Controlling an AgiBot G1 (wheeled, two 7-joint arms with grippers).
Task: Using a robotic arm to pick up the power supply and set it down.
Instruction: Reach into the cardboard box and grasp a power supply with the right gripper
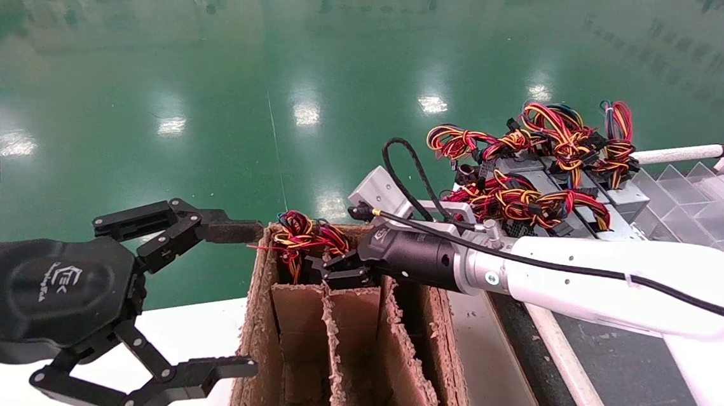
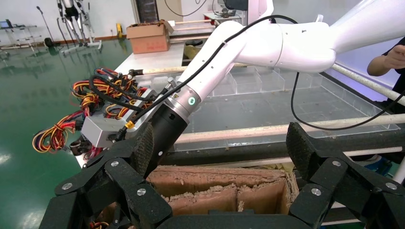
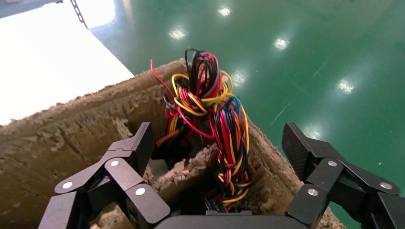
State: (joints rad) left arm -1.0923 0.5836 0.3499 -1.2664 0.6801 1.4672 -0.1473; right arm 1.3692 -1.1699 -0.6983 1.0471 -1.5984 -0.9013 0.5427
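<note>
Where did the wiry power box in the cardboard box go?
In the head view the power supply sits in the cardboard box's far-left compartment, right beside the open right gripper.

Bright, even overhead light fills the scene. The glossy green floor (image 1: pixel 229 92) mirrors ceiling lamps as white glare patches, and the white tabletop (image 3: pixel 43 62) is nearly washed out in the right wrist view. Light shadow fills the cardboard box (image 1: pixel 351 355) compartments, but the wires inside are clearly visible.
</note>
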